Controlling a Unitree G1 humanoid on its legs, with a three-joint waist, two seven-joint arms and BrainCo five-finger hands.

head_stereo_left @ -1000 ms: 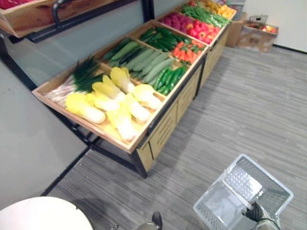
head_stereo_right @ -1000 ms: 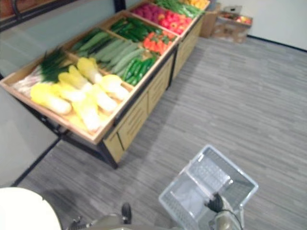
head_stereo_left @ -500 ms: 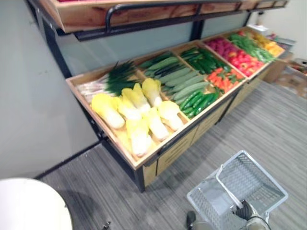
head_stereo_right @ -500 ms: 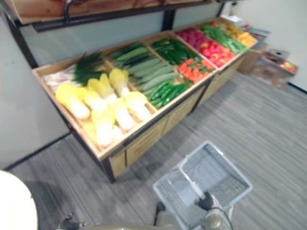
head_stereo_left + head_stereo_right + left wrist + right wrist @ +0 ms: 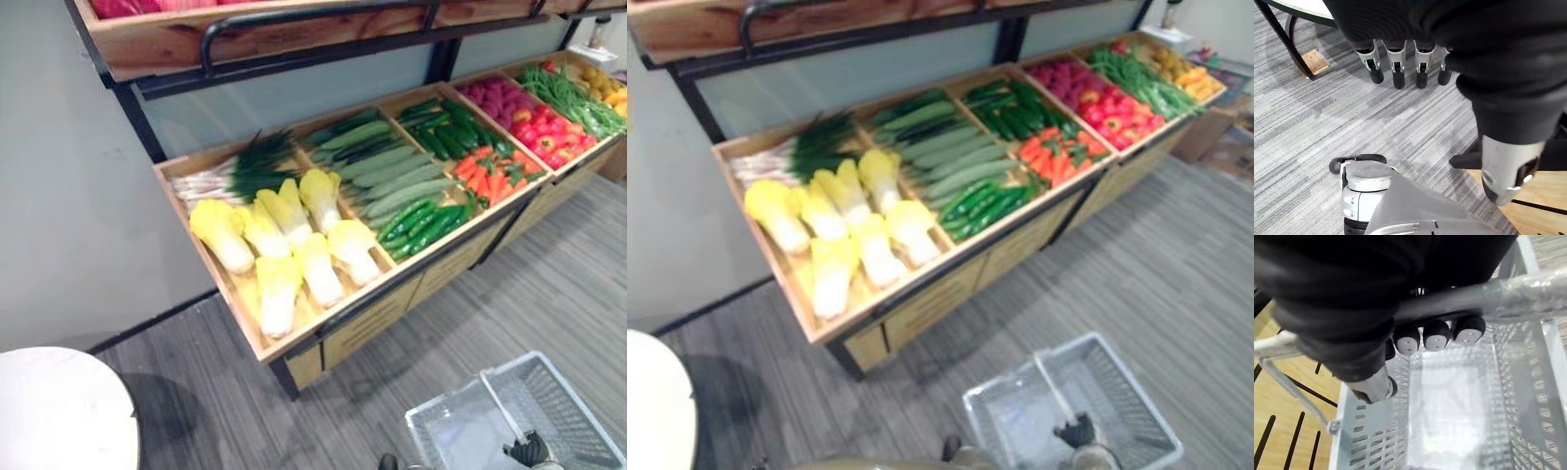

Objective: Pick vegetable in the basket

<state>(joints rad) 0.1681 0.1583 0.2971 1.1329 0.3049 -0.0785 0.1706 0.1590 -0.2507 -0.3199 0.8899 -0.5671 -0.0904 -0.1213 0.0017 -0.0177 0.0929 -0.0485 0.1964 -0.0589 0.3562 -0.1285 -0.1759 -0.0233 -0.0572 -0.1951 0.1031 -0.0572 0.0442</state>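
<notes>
Grey mesh basket (image 5: 1024,370) hangs from your right hand (image 5: 1436,337) — the vegetables lie in the stand (image 5: 367,323).
Your right hand's fingers are curled round the handle (image 5: 1513,288), carrying the basket low over the striped floor (image 5: 554,284). Pale cabbages (image 5: 294,250) and long cucumbers (image 5: 397,176) sit in the wooden stand's bins, well apart from the basket. Your left hand (image 5: 1398,68) hangs above the floor — fingers straight, side by side.
</notes>
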